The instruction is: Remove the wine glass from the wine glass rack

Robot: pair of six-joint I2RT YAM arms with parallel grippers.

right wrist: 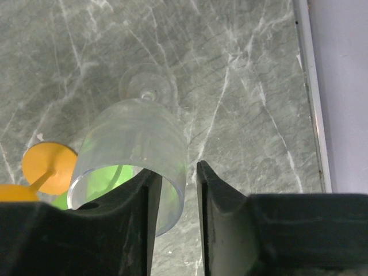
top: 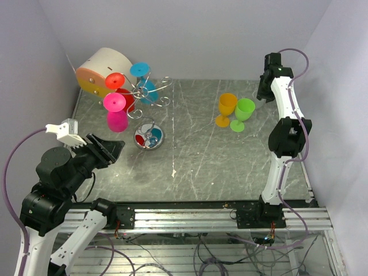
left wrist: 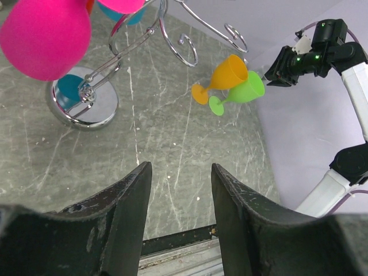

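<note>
The wine glass rack, of silver wire with a round chrome base, is stood upright at the counter's left rear. A pink wine glass, a red wine glass and a blue wine glass are hung inverted from its curled arms.

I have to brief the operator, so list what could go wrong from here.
1. The right tool straddles the rim of the clear glass. Pulling away crookedly could tip it onto the green glass and orange glass beside it.
2. The open left tool faces the wine glass rack. A bump could shake the hanging pink glass off.
</note>
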